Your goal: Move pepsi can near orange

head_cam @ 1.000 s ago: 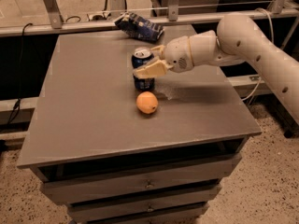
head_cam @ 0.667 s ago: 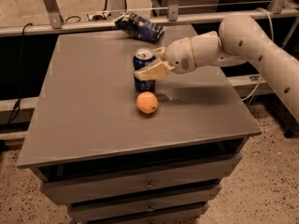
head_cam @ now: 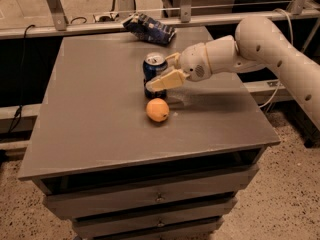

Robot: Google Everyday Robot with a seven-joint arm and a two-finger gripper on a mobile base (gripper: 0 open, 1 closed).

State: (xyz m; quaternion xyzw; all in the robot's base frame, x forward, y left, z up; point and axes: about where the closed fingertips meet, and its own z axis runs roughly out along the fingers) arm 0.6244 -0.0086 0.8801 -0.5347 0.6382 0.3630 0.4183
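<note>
The pepsi can (head_cam: 154, 68), blue with a silver top, stands upright on the grey table (head_cam: 95, 114), just behind the orange (head_cam: 157, 109). A narrow gap separates the two. My gripper (head_cam: 162, 70) reaches in from the right and is open around the can. One cream finger (head_cam: 167, 79) crosses the can's front, the other (head_cam: 173, 58) sits behind its right rim. The white arm (head_cam: 260, 44) extends from the right edge of the view.
A crumpled blue-and-white snack bag (head_cam: 149, 28) lies at the table's back edge. A metal rail (head_cam: 150, 19) runs behind the table. Drawers (head_cam: 160, 199) sit below the tabletop. The floor is speckled.
The can and gripper have shifted very slightly right and toward the front. The orange has not moved.
</note>
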